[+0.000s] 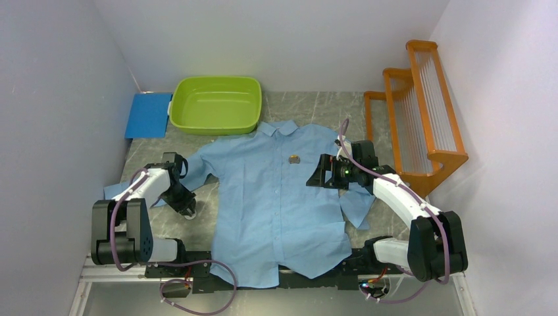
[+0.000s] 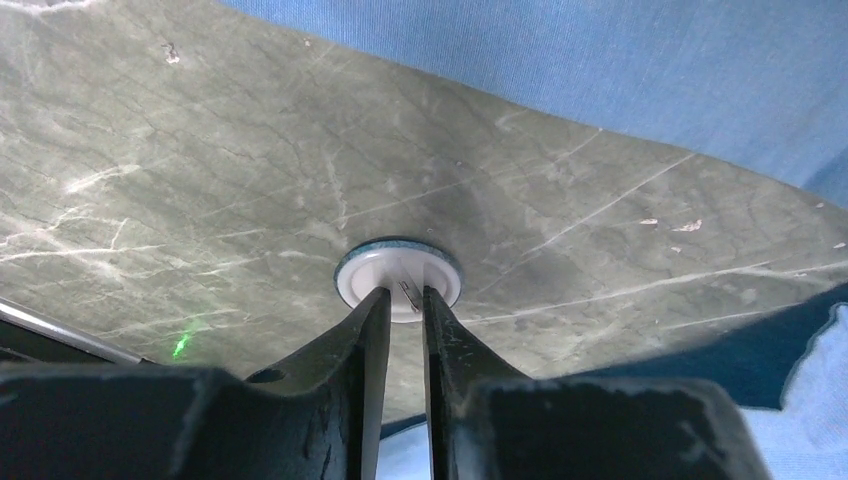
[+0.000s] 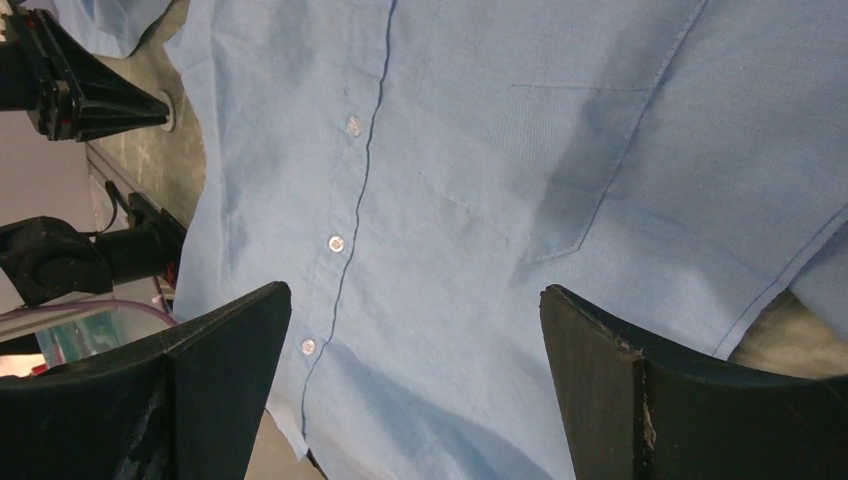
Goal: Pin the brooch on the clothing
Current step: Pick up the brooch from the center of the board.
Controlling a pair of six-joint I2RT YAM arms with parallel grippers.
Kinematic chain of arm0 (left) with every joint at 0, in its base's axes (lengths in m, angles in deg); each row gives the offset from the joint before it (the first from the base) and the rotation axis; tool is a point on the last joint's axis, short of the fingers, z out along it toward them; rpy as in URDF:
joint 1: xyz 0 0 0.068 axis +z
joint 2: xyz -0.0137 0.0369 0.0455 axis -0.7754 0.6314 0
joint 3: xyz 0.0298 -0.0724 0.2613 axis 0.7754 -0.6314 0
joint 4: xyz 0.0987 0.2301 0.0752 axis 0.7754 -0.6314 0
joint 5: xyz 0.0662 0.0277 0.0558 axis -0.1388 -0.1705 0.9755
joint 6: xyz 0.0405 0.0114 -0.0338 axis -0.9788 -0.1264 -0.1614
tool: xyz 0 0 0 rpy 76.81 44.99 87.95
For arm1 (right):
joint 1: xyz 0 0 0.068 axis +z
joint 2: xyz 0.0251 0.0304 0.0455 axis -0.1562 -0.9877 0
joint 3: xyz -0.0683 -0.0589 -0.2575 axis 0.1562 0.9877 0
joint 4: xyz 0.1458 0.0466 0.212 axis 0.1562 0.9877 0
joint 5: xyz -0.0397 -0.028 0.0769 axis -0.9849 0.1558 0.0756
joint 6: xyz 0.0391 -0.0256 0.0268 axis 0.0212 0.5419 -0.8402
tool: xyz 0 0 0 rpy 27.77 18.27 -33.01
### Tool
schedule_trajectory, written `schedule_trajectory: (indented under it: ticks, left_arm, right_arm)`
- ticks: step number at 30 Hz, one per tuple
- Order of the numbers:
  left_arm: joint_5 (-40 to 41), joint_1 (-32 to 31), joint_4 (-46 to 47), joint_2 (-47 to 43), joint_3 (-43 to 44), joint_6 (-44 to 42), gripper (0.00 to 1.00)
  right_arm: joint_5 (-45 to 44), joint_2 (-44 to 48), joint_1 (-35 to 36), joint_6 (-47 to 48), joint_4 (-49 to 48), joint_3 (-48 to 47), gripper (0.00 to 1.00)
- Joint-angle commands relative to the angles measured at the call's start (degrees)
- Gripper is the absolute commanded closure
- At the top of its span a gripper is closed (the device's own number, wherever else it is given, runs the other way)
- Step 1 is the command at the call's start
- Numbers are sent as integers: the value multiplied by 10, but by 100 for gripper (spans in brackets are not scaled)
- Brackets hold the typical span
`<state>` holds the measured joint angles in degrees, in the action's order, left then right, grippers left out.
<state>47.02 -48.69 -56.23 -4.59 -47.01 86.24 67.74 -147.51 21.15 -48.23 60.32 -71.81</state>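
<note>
The brooch is a small round white disc with a blue rim. It lies back up on the grey stone table, left of the clothing, with its metal pin showing. My left gripper points down onto it. Its jaws stand a narrow gap apart, one on each side of the pin, which lies against the right finger. In the top view the same gripper is beside the shirt's sleeve. The clothing, a light blue button-up shirt, lies spread flat. My right gripper hangs wide open over the shirt's chest, holding nothing.
A green tub and a blue sheet sit at the back left. An orange rack stands at the right wall. A small dark-gold item rests on the shirt's chest. White walls close in on both sides.
</note>
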Motion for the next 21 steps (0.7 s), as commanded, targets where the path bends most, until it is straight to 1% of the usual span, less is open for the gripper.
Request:
schedule_trajectory:
  ticks: [1, 2, 3, 4, 5, 10, 16, 21]
  left_arm:
    - [22, -2, 23, 33, -5, 6, 76]
    - [20, -2, 26, 38, -4, 3, 77]
    - [18, -2, 30, 41, -3, 0, 83]
    - [15, -2, 31, 43, -2, -2, 93]
    - [13, -3, 33, 42, 0, -4, 97]
    - [-13, -2, 42, 13, 6, -32, 97]
    - [-36, -18, 32, -60, 28, -78, 97]
    - [-56, -76, 45, -112, 54, -102, 97]
  right_arm:
    - [-6, 18, 0, 13, 3, -17, 1]
    - [-6, 19, 0, 13, 3, -17, 1]
    - [-7, 19, 0, 13, 4, -17, 1]
    - [-7, 20, 0, 12, 4, -17, 1]
    - [-7, 20, 0, 12, 5, -17, 1]
    - [-1, 22, 0, 8, 5, -22, 1]
    - [22, 24, 0, -6, -10, -23, 0]
    - [40, 26, 0, -17, -24, -24, 0]
